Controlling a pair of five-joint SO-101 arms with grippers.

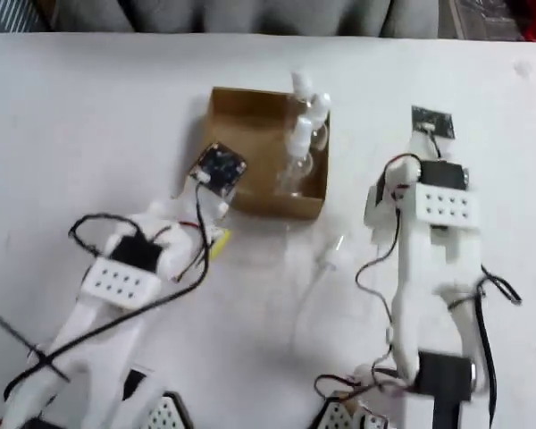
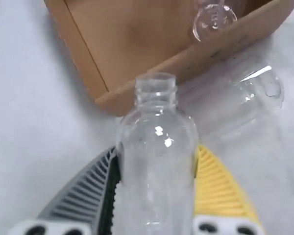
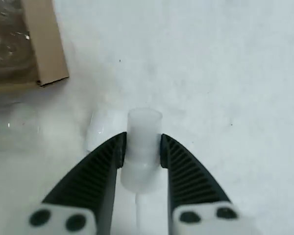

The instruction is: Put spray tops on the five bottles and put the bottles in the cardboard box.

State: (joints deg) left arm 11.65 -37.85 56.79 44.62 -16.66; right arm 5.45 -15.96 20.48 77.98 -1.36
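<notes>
My left gripper (image 2: 157,159) is shut on a clear bottle (image 2: 157,142) with an open neck and no top, held just outside the front wall of the cardboard box (image 2: 88,63). In the high view this gripper (image 1: 216,234) is at the box's (image 1: 250,112) front left corner. My right gripper (image 3: 142,142) is shut on a white spray top (image 3: 143,147) just above the table, to the right of the box (image 3: 44,44). Capped bottles (image 1: 304,134) stand along the box's right side. Another clear bottle (image 2: 240,98) lies on the table by the box front.
The white table (image 1: 89,116) is open to the left of the box and behind it. The lying bottle (image 1: 326,255) rests between the two arms. The right arm (image 1: 429,268) stretches up the right side of the table.
</notes>
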